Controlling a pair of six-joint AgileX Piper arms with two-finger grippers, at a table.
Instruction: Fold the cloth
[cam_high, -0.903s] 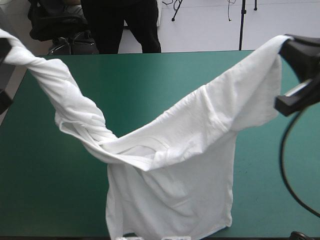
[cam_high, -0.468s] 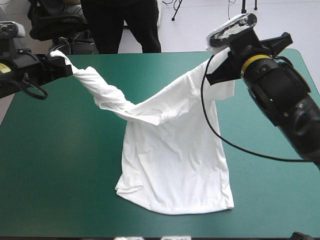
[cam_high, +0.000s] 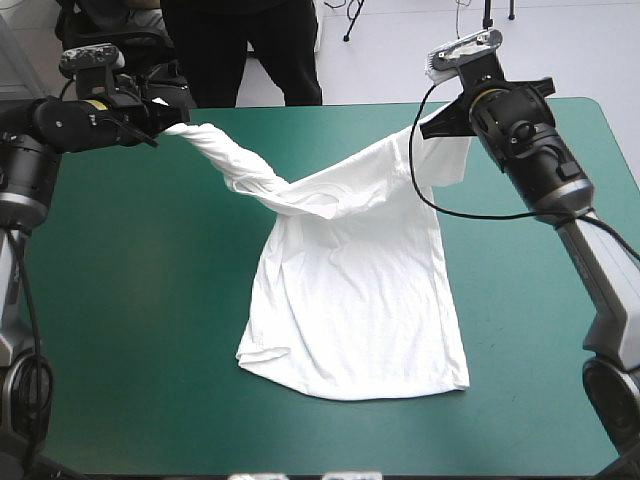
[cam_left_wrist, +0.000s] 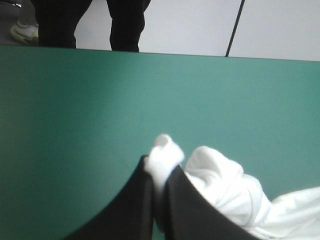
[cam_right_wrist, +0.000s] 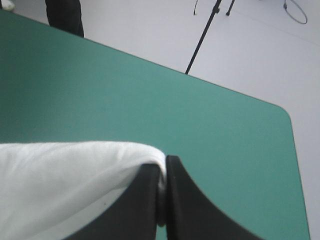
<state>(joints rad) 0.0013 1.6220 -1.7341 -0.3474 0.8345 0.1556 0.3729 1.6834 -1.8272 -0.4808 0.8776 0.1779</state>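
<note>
The white T-shirt (cam_high: 350, 300) hangs between both arms, its lower half flat on the teal-green cover. My left gripper (cam_high: 165, 118) holds one upper corner near the table's far left; that side is twisted into a rope (cam_high: 240, 175). In the left wrist view the gripper (cam_left_wrist: 160, 175) is shut on the T-shirt, a white tuft (cam_left_wrist: 165, 152) poking out past its tips. My right gripper (cam_high: 440, 125) holds the other upper corner near the far edge. In the right wrist view that gripper (cam_right_wrist: 164, 167) is shut on a smooth fold of the T-shirt (cam_right_wrist: 65, 175).
The table's far edge (cam_high: 330, 104) lies just beyond both grippers. The rounded far right corner (cam_right_wrist: 282, 112) of the table shows ahead of the right gripper. Bare teal-green cover (cam_high: 120, 330) lies on both sides of the T-shirt.
Both grippers have moved inward, down and toward the table's far edge. The T-shirt was dragged away from the near edge, and more of it now lies flat.
</note>
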